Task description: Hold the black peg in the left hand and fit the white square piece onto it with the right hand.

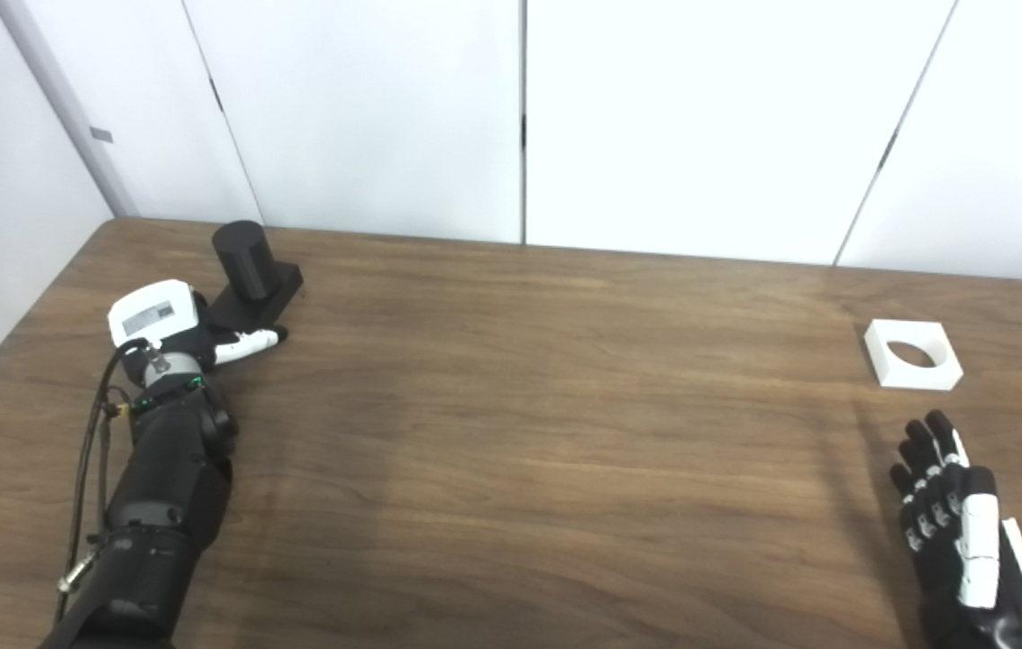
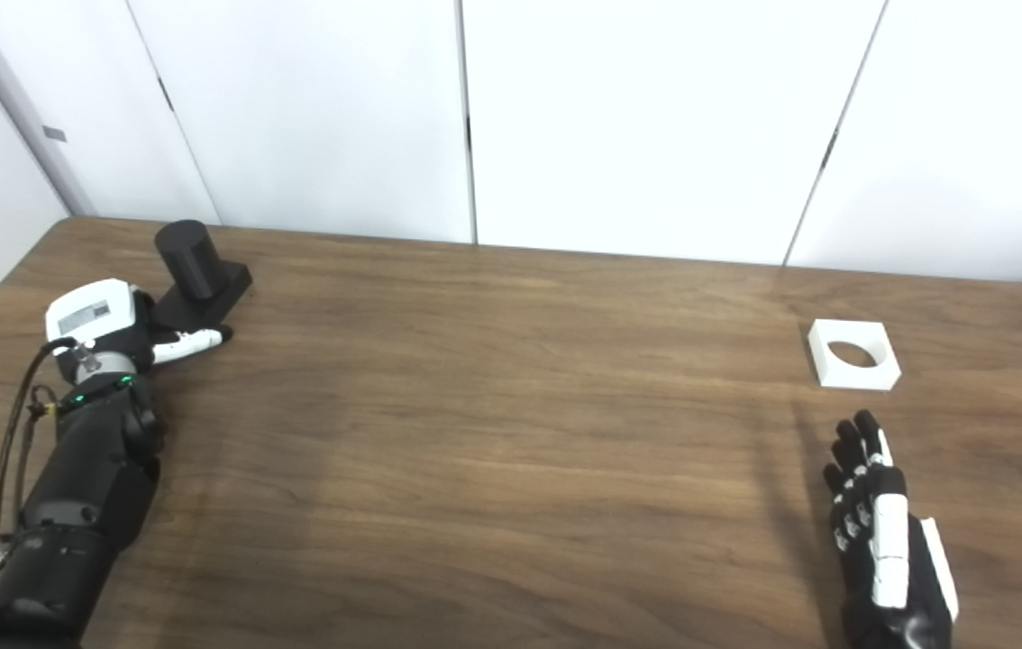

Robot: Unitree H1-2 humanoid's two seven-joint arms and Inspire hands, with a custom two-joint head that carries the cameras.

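Note:
The black peg (image 1: 241, 259) is a short cylinder standing upright on a black base (image 1: 269, 287) at the table's far left. My left hand (image 1: 170, 326) rests against the near left side of the base. Its thumb (image 1: 245, 342) stretches out along the base's front edge, and its other fingers are hidden under the white back of the hand. It holds nothing. The white square piece (image 1: 913, 354), with a round hole, lies flat at the far right. My right hand (image 1: 953, 514) is open with its fingers straight, just short of the piece on its near side and not touching it.
The brown wooden table (image 1: 529, 433) runs to white wall panels (image 1: 673, 117) at the back. Its left edge (image 1: 15, 315) lies close to my left arm. A black cable (image 1: 87, 469) hangs along the left forearm.

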